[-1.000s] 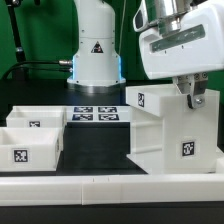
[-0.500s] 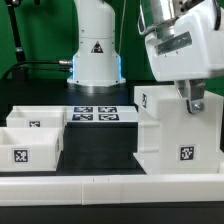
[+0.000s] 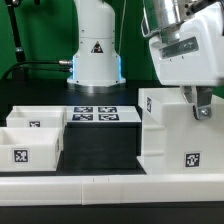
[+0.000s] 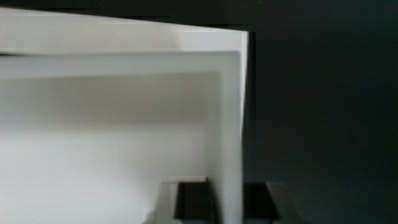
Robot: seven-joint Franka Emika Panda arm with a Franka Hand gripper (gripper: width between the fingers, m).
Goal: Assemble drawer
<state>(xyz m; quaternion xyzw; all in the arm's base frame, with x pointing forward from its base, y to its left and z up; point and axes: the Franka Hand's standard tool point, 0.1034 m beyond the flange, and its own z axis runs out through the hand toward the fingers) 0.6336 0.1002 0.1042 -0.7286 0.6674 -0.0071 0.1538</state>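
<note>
1. Since only one arm is on this rig, just one gripper (image 3: pixel 197 103) gets counted, and it's seen set down on the top edge of the housing (image 3: pixel 178 135).
2. In the wrist view, a thin white wall of the housing (image 4: pixel 107 130) is seen sandwiched between two dark fingertips (image 4: pixel 192 203), so the jaws are reckoned to be clamped on that wall.
3. One housing is counted, right under the jaws. Two tags are shown on it in the exterior view.
4. Two trays are counted, well apart from the jaws, off toward the exterior view's left. The front tray (image 3: pixel 25 148) and back tray (image 3: pixel 35 120) are parked just beside each other, with one tag seen on each.
5. One marker board (image 3: pixel 97 115) is laid flat between the trays and the jaws.
6. One low white rail (image 3: pixel 110 186) is stretched along the front, lower than the jaws.
</note>
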